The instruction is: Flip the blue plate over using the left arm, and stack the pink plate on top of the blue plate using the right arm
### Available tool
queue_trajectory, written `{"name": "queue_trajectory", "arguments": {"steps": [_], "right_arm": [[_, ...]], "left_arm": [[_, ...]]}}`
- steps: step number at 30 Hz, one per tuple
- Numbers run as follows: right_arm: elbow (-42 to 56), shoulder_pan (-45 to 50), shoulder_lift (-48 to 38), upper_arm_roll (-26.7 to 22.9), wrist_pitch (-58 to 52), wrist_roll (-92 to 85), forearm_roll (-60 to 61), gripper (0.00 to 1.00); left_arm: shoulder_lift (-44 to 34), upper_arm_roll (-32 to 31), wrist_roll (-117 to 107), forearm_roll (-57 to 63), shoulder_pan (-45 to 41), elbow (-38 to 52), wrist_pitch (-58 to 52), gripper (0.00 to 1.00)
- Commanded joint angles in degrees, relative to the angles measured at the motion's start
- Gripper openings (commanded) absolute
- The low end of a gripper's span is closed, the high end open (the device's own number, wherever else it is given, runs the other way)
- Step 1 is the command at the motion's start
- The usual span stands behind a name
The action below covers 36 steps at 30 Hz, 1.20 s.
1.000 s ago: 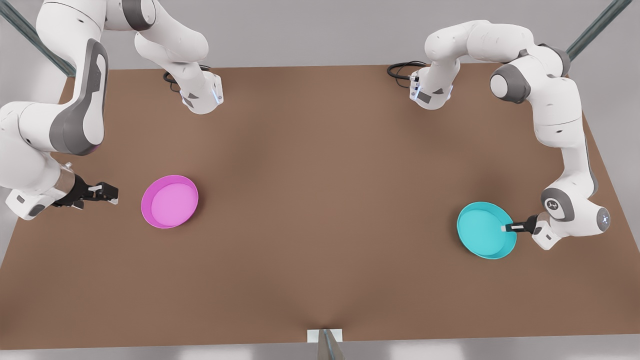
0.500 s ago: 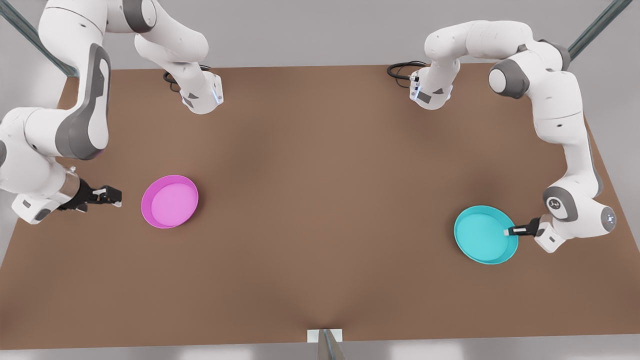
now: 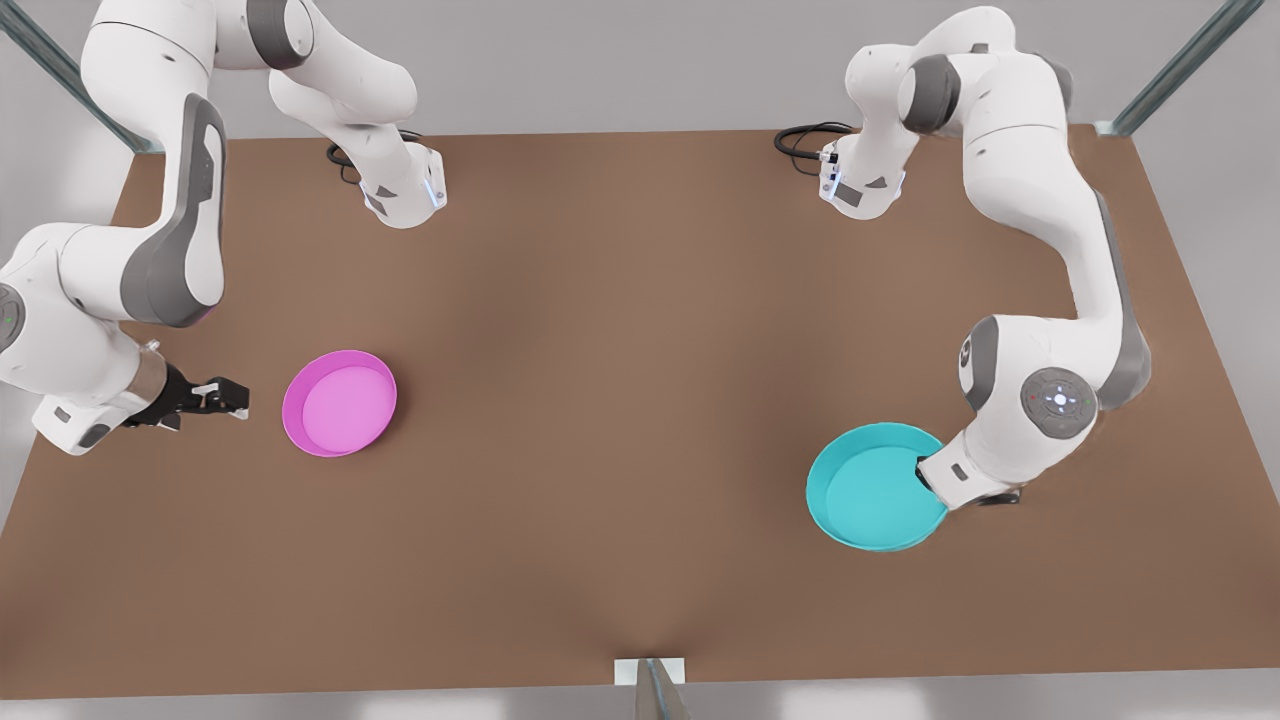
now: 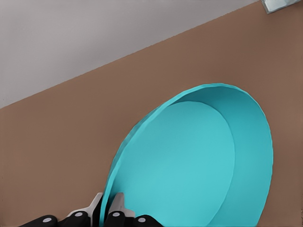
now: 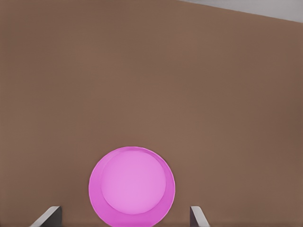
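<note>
The blue plate [image 3: 868, 490] is cyan and faces open side up at the front view's right. My left gripper [image 3: 928, 470] is shut on its rim, mostly hidden under the wrist there. In the left wrist view the fingers [image 4: 117, 202] pinch the rim of the blue plate [image 4: 199, 165], one on each side. The pink plate [image 3: 340, 403] lies flat on the table at the front view's left, open side up. My right gripper [image 3: 236, 396] hovers low just left of it, open and apart from it. The right wrist view shows the pink plate [image 5: 132, 187] ahead of the spread fingers [image 5: 49, 213].
Both arm bases [image 3: 405, 195] [image 3: 860, 185] stand at the brown table's far edge with black cables [image 3: 800, 140]. A small white bracket with a metal post [image 3: 650, 675] sits at the near edge's middle. The table's wide middle [image 3: 620, 380] lies between the plates.
The left arm swung over and carried the blue plate toward the front view's left, and it looks slightly raised. The right gripper crept a little closer to the pink plate.
</note>
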Motion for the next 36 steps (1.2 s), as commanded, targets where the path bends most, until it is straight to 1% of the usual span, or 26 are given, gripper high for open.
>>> {"name": "queue_trajectory", "arguments": {"steps": [1,2,3,4,5,6,7,8,9,10,11,13,14,16,17,18,21,23,25,30,31,32,33,35,36], "right_arm": [[0.03,-0.21,-0.04,-0.01,-0.11,-0.12,0.17,1.0],[0.03,-0.3,0.04,-0.01,-0.29,-0.12,0.17,1.0],[0.03,-0.39,0.04,-0.01,-0.29,-0.12,0.17,1.0],[0.03,-0.57,0.22,-0.01,-0.38,-0.03,0.26,1.0],[0.03,-0.66,0.57,-0.09,-0.38,-0.12,0.34,1.0],[0.03,-1.09,0.66,-0.09,-0.55,0.06,0.43,1.0],[0.03,-1.18,0.66,-0.09,-0.55,-0.03,0.52,1.0],[0.12,-1.88,0.83,-0.09,-0.47,-0.12,0.96,1.0],[0.03,-2.59,1.1,-0.09,-0.47,-0.56,2.01,1.0],[0.03,-2.85,1.28,-0.09,-0.29,-0.56,2.1,1.0],[0.03,-3.03,1.45,-0.09,-0.2,-0.65,2.19,1.0],[0.03,-3.64,1.8,-0.09,-0.11,-0.56,3.15,1.0],[0.12,-4.52,2.15,-0.09,-0.11,-0.73,3.94,1.0],[0.03,-6.28,3.03,-0.01,-0.64,-0.73,6.94,1.0],[0.03,-6.37,3.12,-0.01,-0.82,-0.73,7.55,1.0],[0.03,-6.37,3.12,-0.01,-0.82,-0.73,7.55,1.0],[0.12,-6.28,3.12,-0.09,-0.82,-1.0,7.55,1.0],[0.12,-6.1,2.95,-0.09,-0.73,-1.0,7.55,1.0],[0.03,-6.28,3.03,-0.09,-0.82,-1.08,7.55,1.0],[-0.15,-5.67,2.42,0.08,-0.82,-0.65,7.29,1.0],[-0.15,-5.75,2.51,0.08,-0.73,-0.73,7.29,1.0],[-0.15,-5.67,2.59,0.08,-0.73,-0.73,7.29,1.0],[-0.15,-5.67,2.59,0.08,-0.73,-0.73,7.29,1.0],[-0.15,-5.67,2.59,0.08,-0.73,-0.73,7.29,1.0],[-0.15,-5.67,2.68,0.08,-0.73,-0.73,7.29,1.0]], "left_arm": [[0.0,0.05,-37.29,15.04,-5.39,3.03,-7.7,0.21],[0.52,1.01,-37.91,18.39,-9.35,4.87,-7.7,0.21],[1.22,11.27,-37.47,18.57,-18.04,5.31,-7.44,0.21],[2.89,23.85,-36.94,18.39,-28.76,5.05,-6.91,0.21],[5.35,29.05,-38.17,18.48,-34.31,5.31,-6.91,0.21],[8.34,35.99,-41.06,18.57,-40.37,5.31,-6.82,0.21],[11.68,41.18,-44.49,18.57,-45.29,5.14,-6.03,0.21],[14.93,43.9,-49.32,18.83,-49.25,5.31,-6.03,0.21],[17.56,48.11,-52.66,18.75,-53.54,4.7,-6.03,0.21],[20.3,50.59,-58.63,18.83,-57.25,4.61,-6.2,0.21],[20.83,49.63,-66.89,22.94,-59.27,4.61,-6.82,0.21],[21.26,48.83,-75.33,26.03,-62.87,4.0,-8.05,0.21],[22.93,48.74,-82.98,30.17,-65.16,1.54,-8.14,0.21],[26.18,48.04,-99.07,32.54,-66.39,0.14,-7.35,0.21],[26.98,47.25,-108.29,38.34,-68.77,-7.25,-3.4,0.21],[27.07,45.58,-117.26,43.08,-68.77,-8.83,-1.99,0.21],[31.72,42.94,-131.06,48.62,-68.59,-9.01,-2.07,0.21],[32.25,40.31,-137.92,52.32,-68.33,-9.27,-2.25,0.21],[32.34,36.88,-140.3,52.67,-67.54,-9.19,-2.6,0.21],[34.36,35.21,-139.77,52.67,-67.45,-9.19,-2.78,0.21],[34.36,35.21,-139.51,52.58,-67.45,-9.19,-2.69,0.39],[34.45,35.03,-139.51,52.49,-67.45,-9.1,-2.69,0.6],[34.54,34.51,-139.6,52.32,-67.45,-9.1,-2.78,0.7],[34.36,33.36,-139.51,51.88,-67.45,-8.75,-2.78,0.78],[33.84,31.43,-139.6,51.35,-67.45,-8.22,-2.78,0.85]]}}
